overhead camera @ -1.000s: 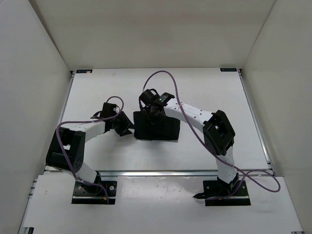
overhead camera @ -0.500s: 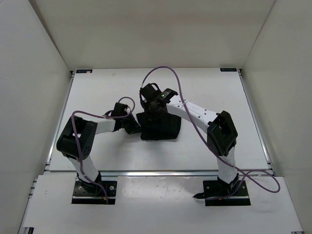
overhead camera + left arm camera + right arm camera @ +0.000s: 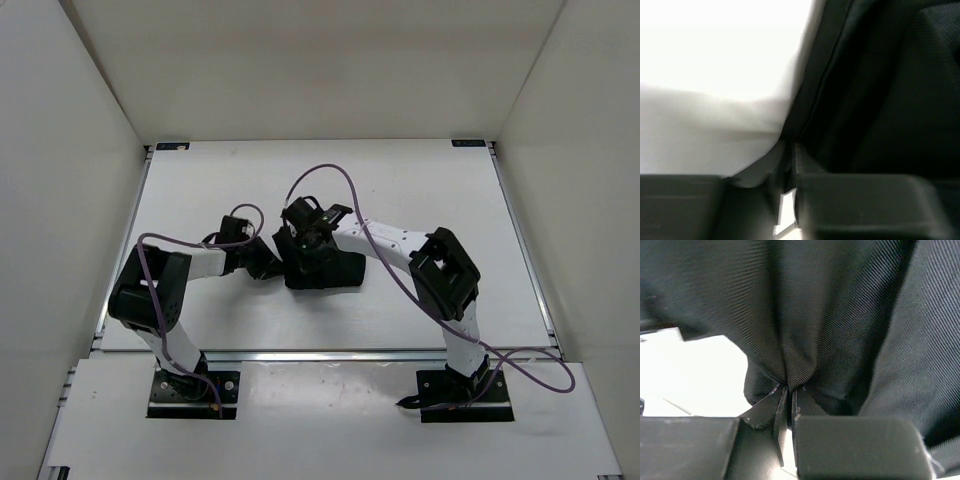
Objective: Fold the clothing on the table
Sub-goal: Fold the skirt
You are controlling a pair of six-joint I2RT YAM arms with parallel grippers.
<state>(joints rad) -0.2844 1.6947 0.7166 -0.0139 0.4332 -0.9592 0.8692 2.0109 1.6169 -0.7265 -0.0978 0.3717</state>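
The black clothing (image 3: 336, 272) lies bunched in a small heap at the middle of the white table (image 3: 430, 190). My left gripper (image 3: 272, 264) is at its left edge. In the left wrist view the jaws (image 3: 789, 145) are closed to a thin slit on the clothing's hem (image 3: 880, 100). My right gripper (image 3: 305, 244) sits over the heap's upper left part. In the right wrist view it (image 3: 789, 389) is shut on a gathered fold of the ribbed black clothing (image 3: 840, 315), which fans out from the tips.
Off-white walls (image 3: 70, 200) stand on three sides of the table. A metal rail (image 3: 330, 352) runs along the near edge, and black corner brackets (image 3: 172, 146) mark the far corners. Purple cables (image 3: 330, 172) loop above both arms.
The left gripper moved right to the clothing's left edge and closed on it. The right gripper moved nearer and left with its fold, and the heap became smaller.
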